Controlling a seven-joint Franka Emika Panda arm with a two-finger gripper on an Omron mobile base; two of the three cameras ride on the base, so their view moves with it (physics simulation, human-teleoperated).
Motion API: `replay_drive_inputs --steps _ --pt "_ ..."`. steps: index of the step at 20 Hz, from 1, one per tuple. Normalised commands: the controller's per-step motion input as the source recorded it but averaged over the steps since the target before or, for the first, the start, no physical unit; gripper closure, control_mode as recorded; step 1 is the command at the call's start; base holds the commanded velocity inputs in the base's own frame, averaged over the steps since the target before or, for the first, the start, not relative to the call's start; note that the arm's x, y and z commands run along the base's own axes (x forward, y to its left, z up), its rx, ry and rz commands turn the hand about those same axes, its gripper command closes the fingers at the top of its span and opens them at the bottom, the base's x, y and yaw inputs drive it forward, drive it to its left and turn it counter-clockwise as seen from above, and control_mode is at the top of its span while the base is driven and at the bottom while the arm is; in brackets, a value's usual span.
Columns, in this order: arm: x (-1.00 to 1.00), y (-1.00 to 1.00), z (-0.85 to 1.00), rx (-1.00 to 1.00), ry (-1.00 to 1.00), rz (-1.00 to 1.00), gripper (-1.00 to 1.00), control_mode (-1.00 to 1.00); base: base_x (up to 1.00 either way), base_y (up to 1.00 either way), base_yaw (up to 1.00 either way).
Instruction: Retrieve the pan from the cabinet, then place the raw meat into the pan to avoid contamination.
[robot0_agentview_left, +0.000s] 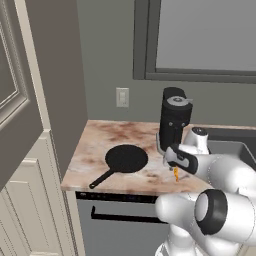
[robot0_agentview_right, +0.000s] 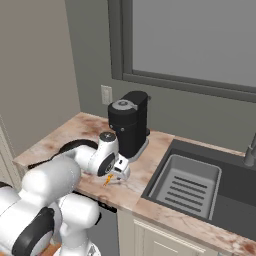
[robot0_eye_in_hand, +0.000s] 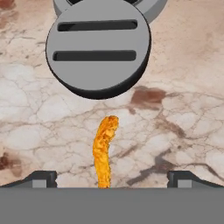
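The black pan lies flat on the marble counter, its handle pointing to the front left; in the right base view its rim and handle peek out behind my arm. The raw meat is a small orange strip on the counter right of the pan. My gripper hangs just over it, open, one fingertip on either side of the strip with wide gaps. It sits low over the counter top. The cream cabinet stands at the left with its upper door swung open.
A black coffee machine stands just behind the meat; its round grey drip plate is close ahead of the fingers. A sink lies to the right. The dishwasher front is below the counter.
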Motion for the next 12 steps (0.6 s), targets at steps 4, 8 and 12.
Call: replay_drive_inputs --steps 4,8,12 --pt "0.09 0.00 -0.18 0.00 0.00 0.01 -1.00 -1.00 0.00 0.00 0.00" --pt "0.03 0.01 -0.15 0.00 0.00 0.00 -1.00 -1.00 0.00 0.00 0.00" --pt "0.00 0.03 -0.14 0.00 0.00 0.00 -1.00 -1.00 0.00 0.00 0.00"
